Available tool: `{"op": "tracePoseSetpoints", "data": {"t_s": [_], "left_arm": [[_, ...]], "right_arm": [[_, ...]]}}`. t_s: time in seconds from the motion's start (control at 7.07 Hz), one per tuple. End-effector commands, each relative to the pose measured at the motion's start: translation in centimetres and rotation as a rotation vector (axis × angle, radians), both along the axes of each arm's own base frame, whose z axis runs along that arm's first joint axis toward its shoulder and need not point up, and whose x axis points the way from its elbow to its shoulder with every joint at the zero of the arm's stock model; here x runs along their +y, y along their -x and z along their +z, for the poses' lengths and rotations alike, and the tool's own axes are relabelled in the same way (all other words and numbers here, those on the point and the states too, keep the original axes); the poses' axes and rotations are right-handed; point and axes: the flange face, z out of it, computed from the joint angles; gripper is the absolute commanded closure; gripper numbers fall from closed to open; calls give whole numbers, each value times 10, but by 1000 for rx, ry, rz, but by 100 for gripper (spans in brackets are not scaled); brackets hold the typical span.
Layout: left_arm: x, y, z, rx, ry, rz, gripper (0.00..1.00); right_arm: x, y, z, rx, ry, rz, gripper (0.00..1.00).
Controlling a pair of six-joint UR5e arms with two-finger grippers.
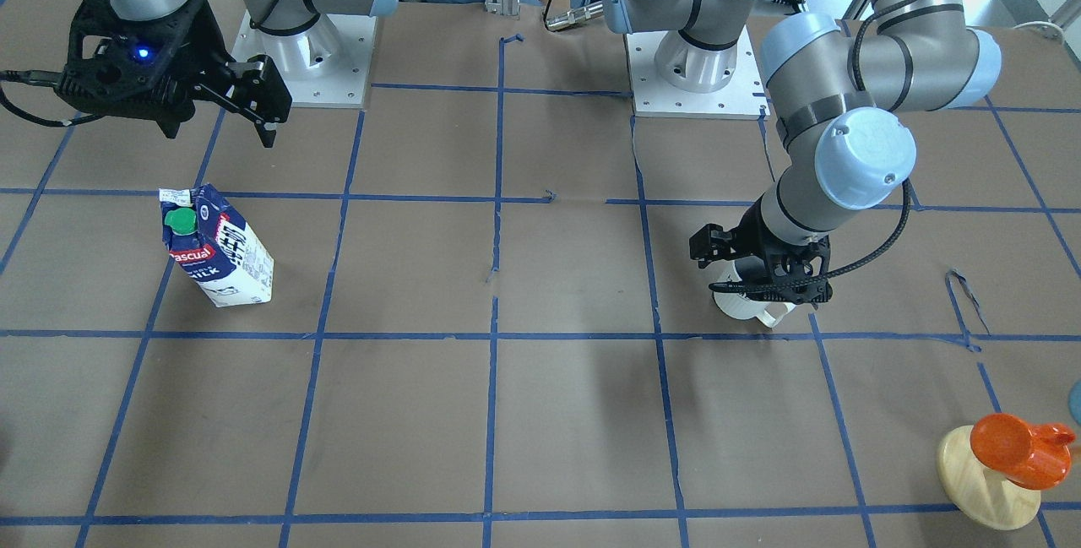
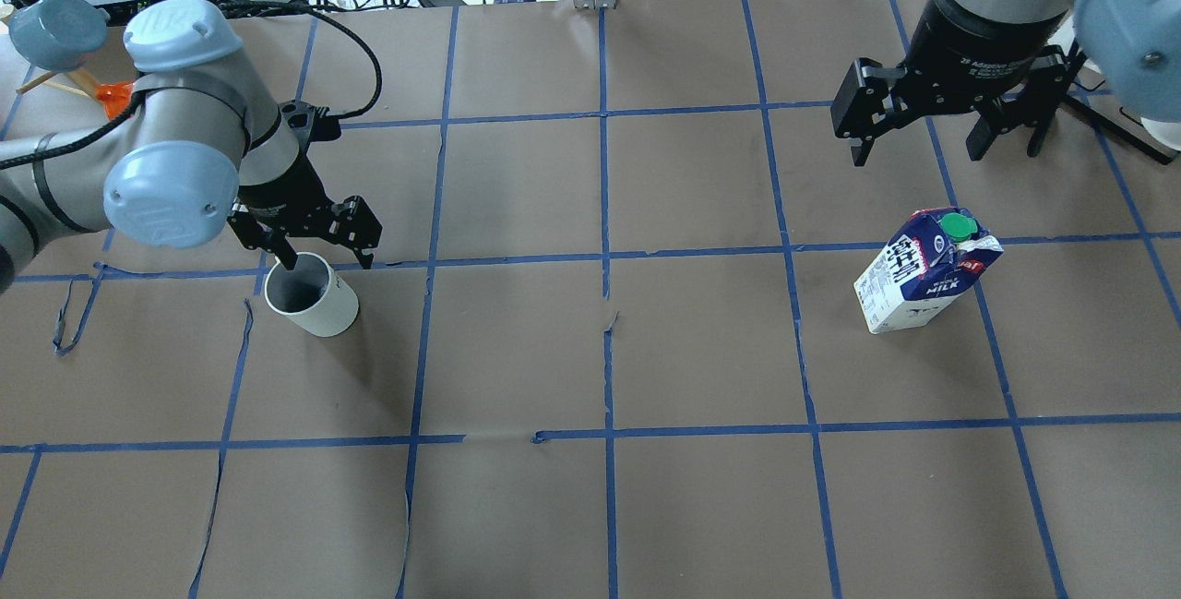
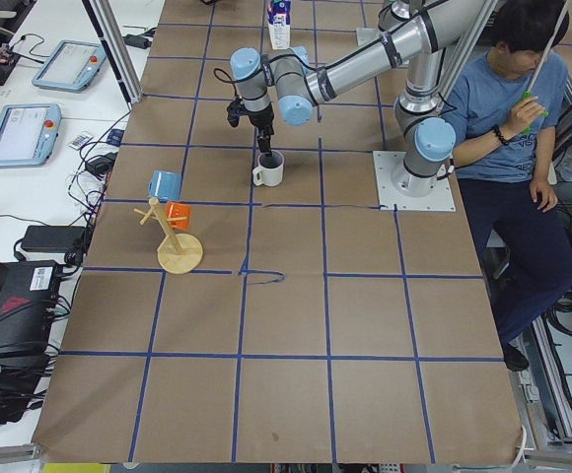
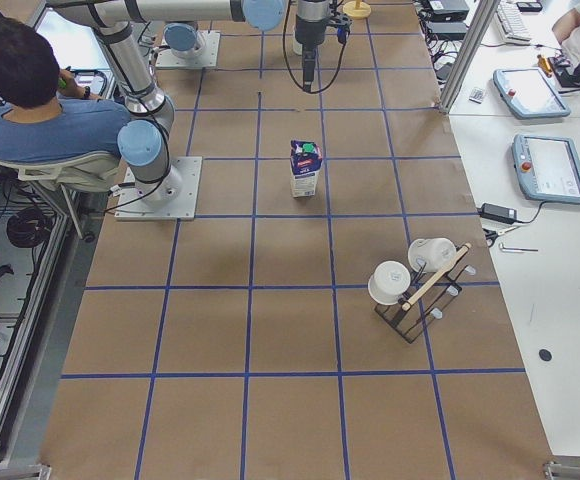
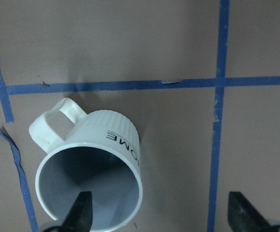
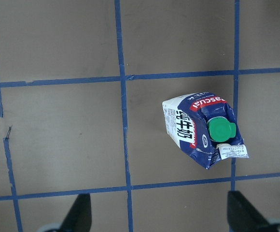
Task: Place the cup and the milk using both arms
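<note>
The white ribbed cup (image 2: 314,299) stands upright on the left of the table, dark grey inside, "HOME" on its side (image 5: 123,145); it also shows in the front view (image 1: 747,305). My left gripper (image 2: 321,253) is open and low over it. One finger (image 5: 81,212) is above the cup's opening and the other (image 5: 241,212) is out beyond its wall, so the jaws are lined up to straddle the wall. The milk carton (image 2: 923,285) stands upright on the right, green cap up (image 6: 219,129). My right gripper (image 2: 923,142) is open and empty, raised above the table behind the carton.
A wooden mug stand with an orange cup (image 1: 1013,455) stands at the table's far left corner. A black rack with white cups (image 4: 410,285) stands at the right end. A seated person (image 3: 503,108) is behind the arm bases (image 1: 304,67).
</note>
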Motion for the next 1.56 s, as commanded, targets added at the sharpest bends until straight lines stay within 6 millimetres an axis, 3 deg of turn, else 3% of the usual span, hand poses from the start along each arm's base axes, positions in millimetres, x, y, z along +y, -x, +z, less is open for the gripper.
{"op": "tracePoseSetpoints", "data": {"t_s": [0.0, 0.14, 0.28, 0.71, 0.85, 0.99, 1.42], "left_arm": [[-3, -3, -15, -11, -12, 1, 65], [-4, -3, -16, -10, -13, 3, 96], [-6, -3, -14, -13, -6, 6, 100], [-14, 2, 3, -25, 43, 26, 100], [-29, 11, 23, -39, 107, 142, 100], [-43, 41, 47, -3, 150, 174, 100], [-8, 183, 53, 32, 128, 285, 100]], "right_arm": [[2, -2, 0, -18, -8, 15, 0], [2, -2, 0, -20, -8, 15, 0], [2, -4, 0, -34, -10, 15, 0], [1, -5, -2, -46, -14, 7, 0], [2, -2, -4, -11, -17, 1, 0], [2, -2, -5, -9, -21, 1, 0], [2, -2, -11, -11, -35, 3, 0]]}}
